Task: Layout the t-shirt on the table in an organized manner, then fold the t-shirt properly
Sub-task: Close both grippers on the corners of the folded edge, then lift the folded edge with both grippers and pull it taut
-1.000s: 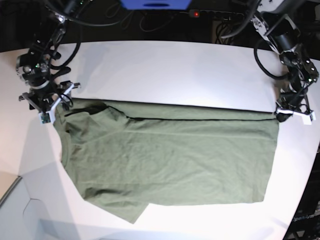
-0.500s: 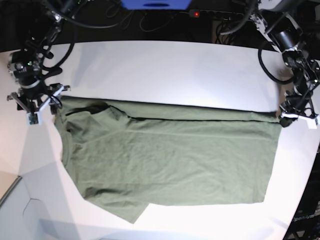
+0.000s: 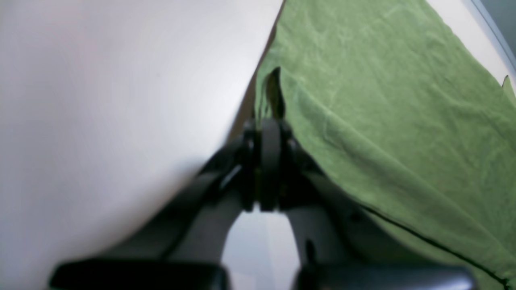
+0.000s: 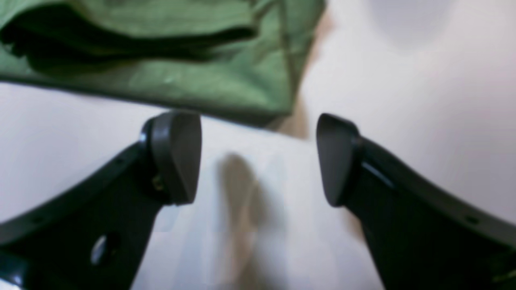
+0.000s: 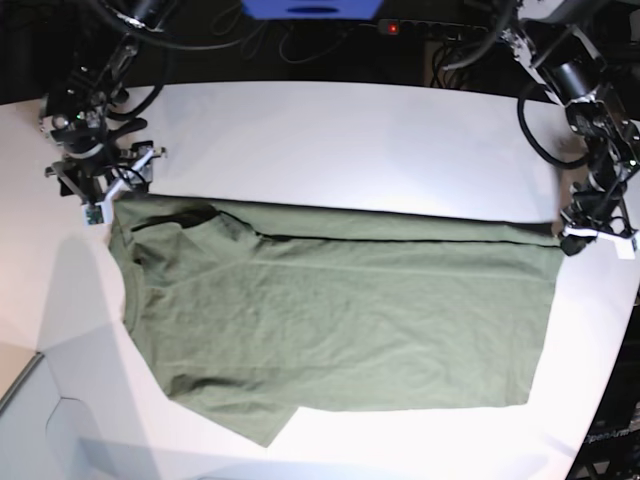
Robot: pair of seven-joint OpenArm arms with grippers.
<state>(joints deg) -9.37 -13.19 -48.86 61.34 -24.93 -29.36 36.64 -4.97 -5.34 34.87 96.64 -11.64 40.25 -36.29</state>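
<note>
The right gripper stood with its jaws spread wide and empty, clear of the t-shirt, whose shoulder corner lay just beyond the fingertips on the table. The left gripper was clenched on the shirt's far hem corner, the cloth rising in a small peak from between its pads. The shirt lay spread across the middle of the table, its far edge folded over in a long straight band running from the collar side to the left gripper, with one sleeve pointing off at the near edge. Compared with one second before, the right gripper had drawn back from the shoulder corner, first outward and then toward the table's far side, and its jaws had opened further; the cloth at that corner had settled flat. The left gripper had shifted slightly outward while keeping its grip, and the shirt itself had hardly moved. This suggested that the first lengthwise fold was placed on one side only, and that release of the hem corner remained.
</note>
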